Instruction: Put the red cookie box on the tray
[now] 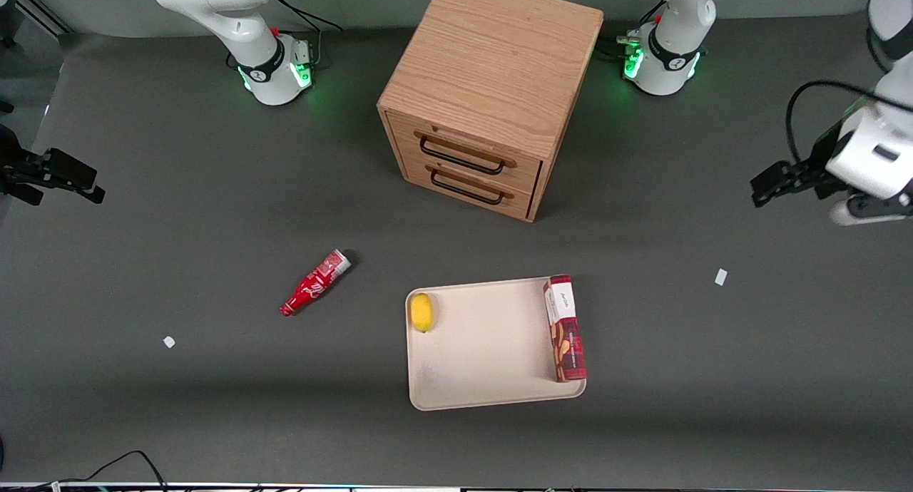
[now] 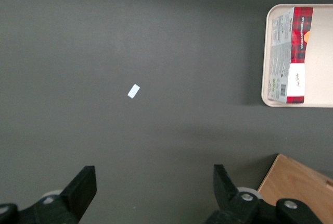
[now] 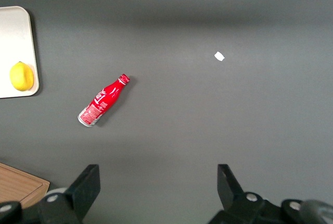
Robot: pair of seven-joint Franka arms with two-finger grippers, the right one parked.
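My gripper [image 2: 151, 195] spread wide, holding nothing, above bare grey table [image 2: 130, 36], red cookie box [image 1: 565, 328] lying on tray [image 1: 485, 349].

The red cookie box [image 1: 565, 329] has a white label panel, tan cookie pictures and a dark tartan pattern. The tray [image 1: 485, 349] is cream-beige, the lemon [image 1: 421, 311] yellow, the bottle [image 1: 314, 282] red, the cabinet [image 1: 485, 85] light wood, the surface [image 1: 178, 192] dark grey. The open black pincer [image 1: 767, 185] hangs from the working arm's end.
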